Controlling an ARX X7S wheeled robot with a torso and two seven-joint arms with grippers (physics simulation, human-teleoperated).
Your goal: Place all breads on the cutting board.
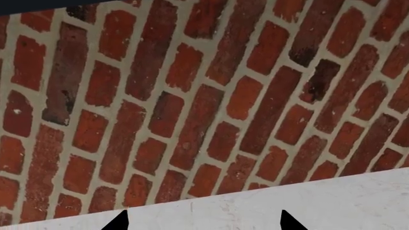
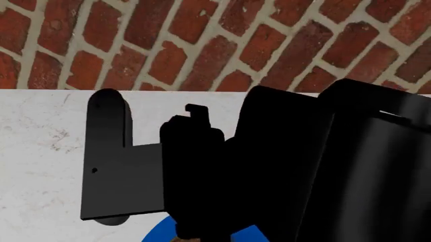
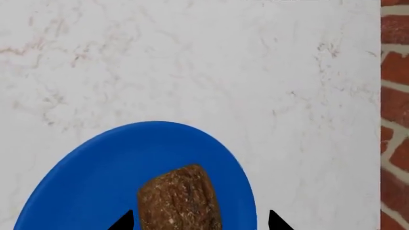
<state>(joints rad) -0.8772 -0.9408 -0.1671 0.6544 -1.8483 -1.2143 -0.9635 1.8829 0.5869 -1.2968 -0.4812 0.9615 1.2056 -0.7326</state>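
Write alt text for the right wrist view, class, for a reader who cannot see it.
A dark brown, coarse-grained bread roll lies on a round blue plate, with the right gripper open, its two black fingertips on either side of the roll. The plate sits on a white marble counter, with a red brick wall along its edge.

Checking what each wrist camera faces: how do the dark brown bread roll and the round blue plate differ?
The dark brown, coarse-grained bread roll is lumpy and speckled; the round blue plate is smooth and uniformly coloured. The roll is much smaller and lies on the plate, which rests on the white marble table. Both are cut off by the picture's edge.
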